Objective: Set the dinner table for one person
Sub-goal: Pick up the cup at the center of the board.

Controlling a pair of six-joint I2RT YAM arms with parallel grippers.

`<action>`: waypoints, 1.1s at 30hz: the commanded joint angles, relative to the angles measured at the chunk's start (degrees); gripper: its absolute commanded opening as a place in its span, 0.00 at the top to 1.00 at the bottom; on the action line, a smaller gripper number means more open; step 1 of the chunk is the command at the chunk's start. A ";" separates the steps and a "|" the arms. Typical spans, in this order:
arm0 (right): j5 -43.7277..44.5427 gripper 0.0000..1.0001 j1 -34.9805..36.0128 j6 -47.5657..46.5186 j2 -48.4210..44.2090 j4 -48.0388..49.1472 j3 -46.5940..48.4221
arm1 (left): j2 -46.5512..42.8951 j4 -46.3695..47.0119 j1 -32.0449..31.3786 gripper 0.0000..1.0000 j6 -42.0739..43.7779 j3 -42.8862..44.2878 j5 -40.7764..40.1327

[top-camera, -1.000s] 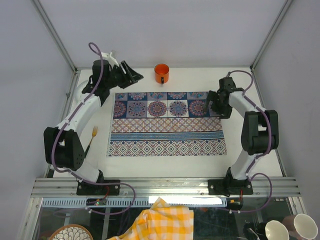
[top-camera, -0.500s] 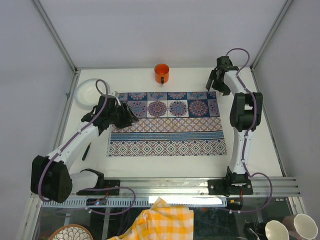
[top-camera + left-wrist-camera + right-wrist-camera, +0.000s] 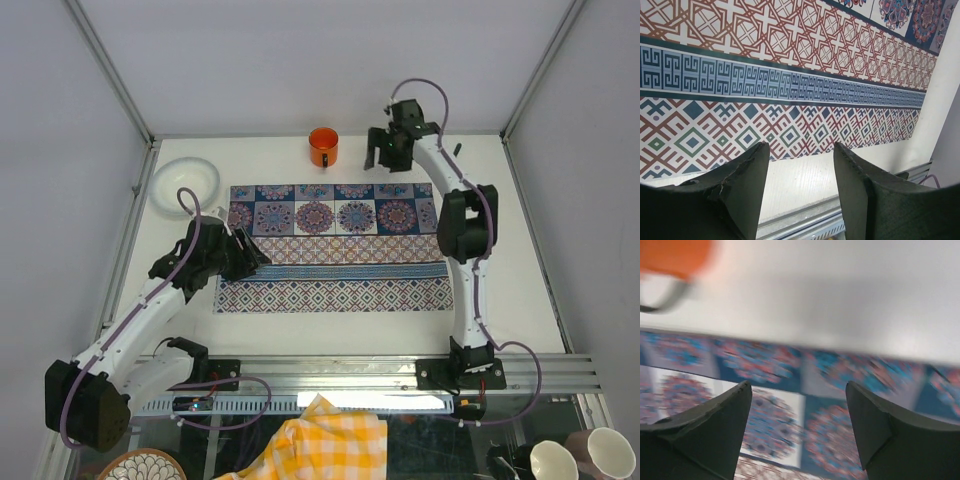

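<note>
1. Top external view: the white dinner table (image 3: 330,330), edged with aluminium rails, fills the booth floor. A tile-print cloth (image 3: 335,250) lies flat across its middle.
2. An orange mug (image 3: 323,147) stands upright on the bare table just beyond the cloth's far edge. A white plate (image 3: 184,185) sits near the far left corner, apart from the cloth.
3. The left arm (image 3: 150,300) reaches in from the near left, and its jaws hang over the cloth's left edge. The left wrist view shows them partly open with nothing between them, above the cloth (image 3: 790,75) and a strip of table (image 3: 795,185).
4. The right arm (image 3: 460,215) stretches to the far side, its jaws over bare table to the right of the mug. The blurred right wrist view shows them wide apart and holding nothing, with the cloth (image 3: 770,405) below, the table (image 3: 840,290) beyond and the mug (image 3: 675,257) in the top left corner.
5. A yellow checked napkin (image 3: 330,440) lies beyond the near rail.
</note>
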 commanded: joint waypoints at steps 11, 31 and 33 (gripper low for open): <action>-5.97 0.27 8.68 -7.06 11.81 -4.00 31.60 | -0.11 1.00 -0.46 0.43 -2.69 0.55 -0.19; 18.34 0.37 23.05 -13.88 8.76 12.05 14.38 | -1.90 2.68 -0.51 0.43 -4.28 -3.03 0.86; 21.15 0.23 23.79 -14.62 7.67 16.18 11.26 | -2.69 2.67 -0.45 0.43 -4.46 -3.41 0.84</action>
